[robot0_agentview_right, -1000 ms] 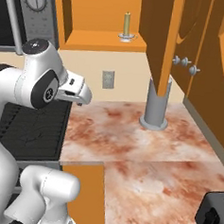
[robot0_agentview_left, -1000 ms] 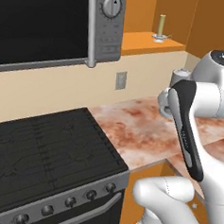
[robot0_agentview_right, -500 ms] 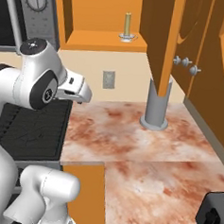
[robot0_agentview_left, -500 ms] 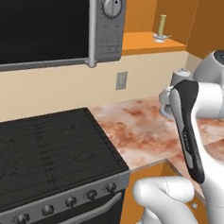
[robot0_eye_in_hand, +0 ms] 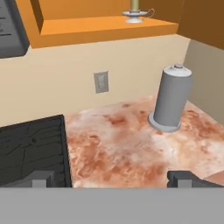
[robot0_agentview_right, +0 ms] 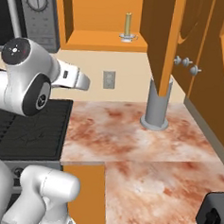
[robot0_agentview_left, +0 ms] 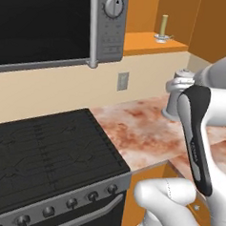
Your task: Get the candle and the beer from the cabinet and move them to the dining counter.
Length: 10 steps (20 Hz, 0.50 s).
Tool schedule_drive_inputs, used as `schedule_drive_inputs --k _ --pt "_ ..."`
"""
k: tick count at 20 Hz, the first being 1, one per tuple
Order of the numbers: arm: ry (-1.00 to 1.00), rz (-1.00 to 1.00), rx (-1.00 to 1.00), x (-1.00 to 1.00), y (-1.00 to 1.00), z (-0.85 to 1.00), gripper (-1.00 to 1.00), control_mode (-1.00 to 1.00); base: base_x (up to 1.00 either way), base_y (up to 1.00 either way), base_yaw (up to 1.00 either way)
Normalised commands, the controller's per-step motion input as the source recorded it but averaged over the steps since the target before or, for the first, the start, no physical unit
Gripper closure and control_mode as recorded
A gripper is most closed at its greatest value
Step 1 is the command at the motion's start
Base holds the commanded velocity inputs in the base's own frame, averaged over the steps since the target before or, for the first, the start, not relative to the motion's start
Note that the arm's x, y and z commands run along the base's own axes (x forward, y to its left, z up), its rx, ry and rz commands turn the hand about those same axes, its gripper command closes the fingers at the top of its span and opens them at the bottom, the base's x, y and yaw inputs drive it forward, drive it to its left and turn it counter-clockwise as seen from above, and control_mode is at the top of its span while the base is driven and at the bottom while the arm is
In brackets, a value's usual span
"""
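Pincer open, candle in cabinet

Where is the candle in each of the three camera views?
Left base view: candle upper right, on the orange cabinet shelf.
Right base view: candle top centre, same shelf.
Hand view: its base at top edge.
Shared landmark: grey canister on the marbled countertop.
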Motion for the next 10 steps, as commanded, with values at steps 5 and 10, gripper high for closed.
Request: schedule_drive_inputs --k 5,10 --pt "-0.19 0.00 0.00 0.01 0.00 0.40 -1.00 -1.00 0.00 0.00 0.00" --pt "-0.20 0.00 0.00 0.00 0.00 0.47 -1.00 -1.00 0.00 0.00 0.00"
